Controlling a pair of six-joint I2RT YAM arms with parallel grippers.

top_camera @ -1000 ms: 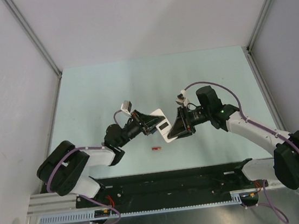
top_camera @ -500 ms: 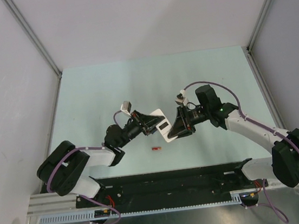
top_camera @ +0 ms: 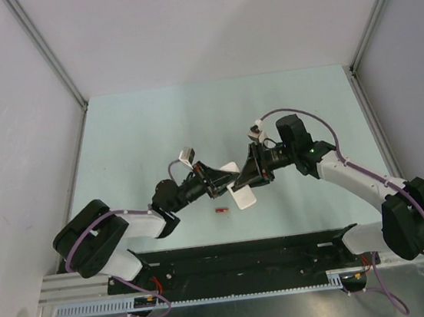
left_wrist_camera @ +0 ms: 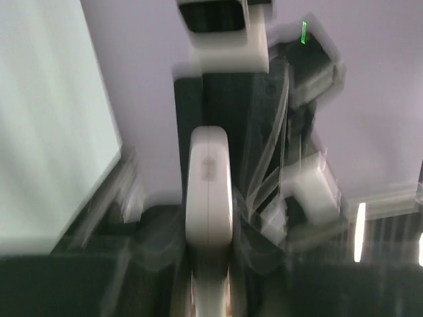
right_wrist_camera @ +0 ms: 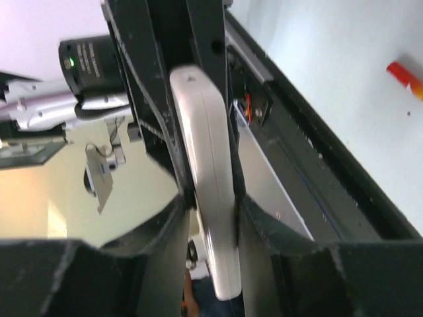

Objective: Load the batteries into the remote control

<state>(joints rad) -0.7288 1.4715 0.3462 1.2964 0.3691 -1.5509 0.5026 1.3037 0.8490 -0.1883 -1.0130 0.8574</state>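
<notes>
Remote control [top_camera: 243, 196]: slim rigid white bar, light, likely slick; one end clamped in the narrow-set left pincer [top_camera: 225, 181], the other between the fingers of the right pincer [top_camera: 250, 178], grip there not discernible. Best held across its long edges. Red battery [top_camera: 221, 211]: tiny, apt to roll, on the desk [top_camera: 132, 137] beneath the left pincer.

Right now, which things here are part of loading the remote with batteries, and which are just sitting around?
For the job: remote control; red battery.
Just there: table; black base plate; slotted rail.
</notes>
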